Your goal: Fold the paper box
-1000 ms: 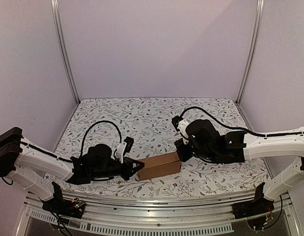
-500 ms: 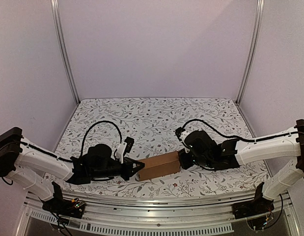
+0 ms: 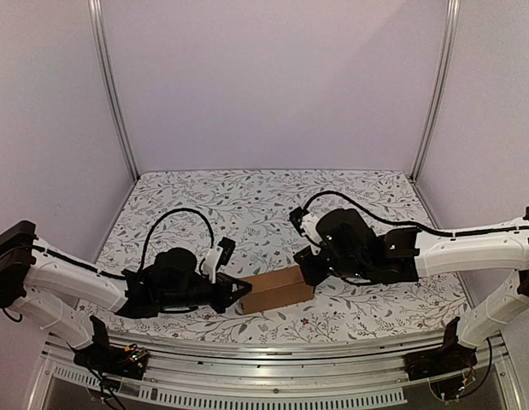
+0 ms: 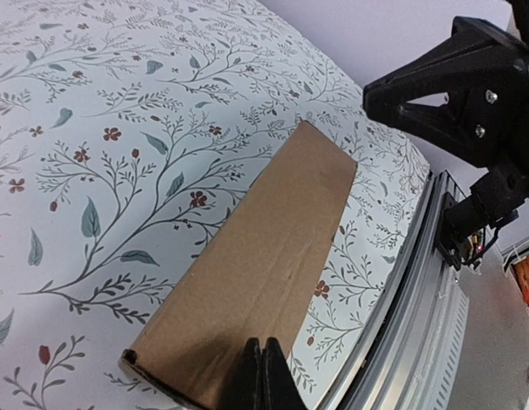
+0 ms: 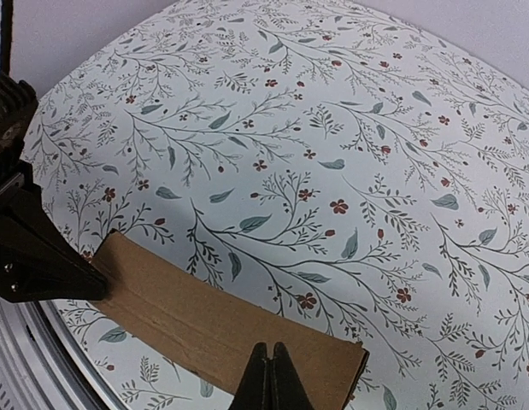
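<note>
The paper box (image 3: 277,290) is a closed, shallow brown cardboard box lying flat near the table's front edge. My left gripper (image 3: 245,289) is shut, with its joined tips over the box's left end (image 4: 262,346), and nothing is between them. My right gripper (image 3: 305,272) is also shut and empty, its tips over the box's right end (image 5: 269,348). In the left wrist view the box (image 4: 264,256) runs away toward the right gripper (image 4: 456,94). In the right wrist view the box (image 5: 187,312) reaches the left gripper (image 5: 42,256). I cannot tell whether the tips touch the lid.
The box rests on a floral-patterned tablecloth (image 3: 247,205). A metal rail (image 3: 273,350) runs along the near edge close to the box. Plain walls and two upright metal posts (image 3: 110,85) enclose the back and sides.
The right arm swung toward the front and then back left, ending over the box's right end. The left arm and the box have barely moved.
</note>
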You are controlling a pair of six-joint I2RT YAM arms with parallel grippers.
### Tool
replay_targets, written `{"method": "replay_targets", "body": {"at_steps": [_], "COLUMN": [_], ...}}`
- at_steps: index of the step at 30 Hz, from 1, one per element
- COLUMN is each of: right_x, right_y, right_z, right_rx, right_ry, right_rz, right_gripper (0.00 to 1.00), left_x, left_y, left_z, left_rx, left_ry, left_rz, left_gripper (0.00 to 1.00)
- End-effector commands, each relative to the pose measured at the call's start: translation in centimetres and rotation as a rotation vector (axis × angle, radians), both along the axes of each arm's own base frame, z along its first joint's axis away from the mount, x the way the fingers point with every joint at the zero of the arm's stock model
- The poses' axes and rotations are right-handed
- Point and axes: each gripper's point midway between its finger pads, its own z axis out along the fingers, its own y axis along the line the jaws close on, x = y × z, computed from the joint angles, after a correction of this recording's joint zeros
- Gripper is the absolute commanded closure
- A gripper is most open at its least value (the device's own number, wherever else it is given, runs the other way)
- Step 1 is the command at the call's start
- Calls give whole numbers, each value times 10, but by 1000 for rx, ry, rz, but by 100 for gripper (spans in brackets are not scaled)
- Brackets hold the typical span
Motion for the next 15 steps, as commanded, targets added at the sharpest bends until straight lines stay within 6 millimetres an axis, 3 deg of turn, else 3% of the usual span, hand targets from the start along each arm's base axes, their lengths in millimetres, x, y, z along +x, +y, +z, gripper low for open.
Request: {"method": "replay_targets", "body": {"at_steps": [1,8,15], "right_x": [-14,-22,-25], "right_y": [20,24,16], "right_z": [-23,-68,-84], "right_rx": [-15,-47,-79], "right_ry": [55,145,171], "right_rz": [68,64,49], "right_gripper": [100,100,100], "left_x": [-8,-4,5], "left_y": [24,16,24], "left_z": [-38,-8,28], "left_rx": [176,148,123], "left_ry": [71,27,-36], "left_rz": [4,-9,42], "left_gripper": [100,100,100]}}
